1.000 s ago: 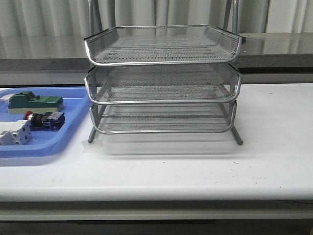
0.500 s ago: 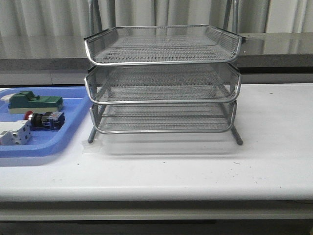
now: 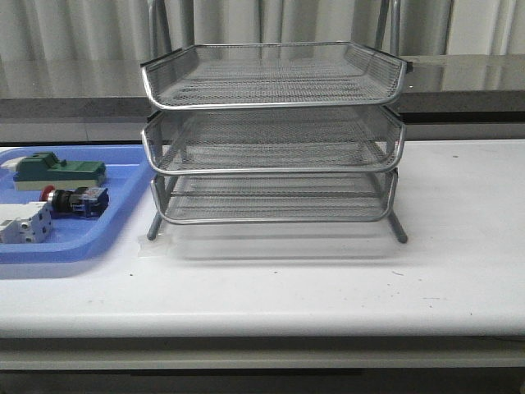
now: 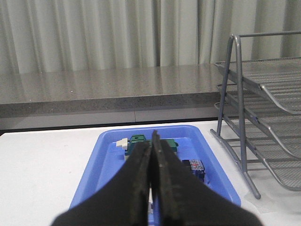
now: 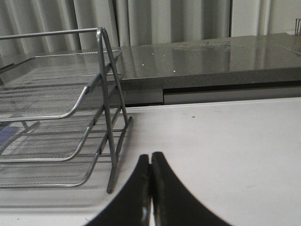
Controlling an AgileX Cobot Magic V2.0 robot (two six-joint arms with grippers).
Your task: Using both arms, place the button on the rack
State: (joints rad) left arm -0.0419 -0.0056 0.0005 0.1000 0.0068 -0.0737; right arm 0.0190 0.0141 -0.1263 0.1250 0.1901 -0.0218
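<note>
The button (image 3: 75, 199), with red head, black body and blue rear block, lies in the blue tray (image 3: 123, 222) at the left of the table. In the left wrist view its blue rear block (image 4: 195, 166) shows beside the fingers. The three-tier wire rack (image 3: 273, 135) stands mid-table; it also shows in the left wrist view (image 4: 263, 122) and the right wrist view (image 5: 70, 132). My left gripper (image 4: 152, 141) is shut and empty, held level in front of the tray, short of it. My right gripper (image 5: 150, 157) is shut and empty, over bare table beside the rack. Neither arm shows in the front view.
A green block (image 3: 57, 171) and a white-grey terminal block (image 3: 25, 223) share the blue tray with the button. A grey ledge (image 3: 459, 82) and curtains run behind the table. The table's front edge (image 3: 262, 324) is near the camera.
</note>
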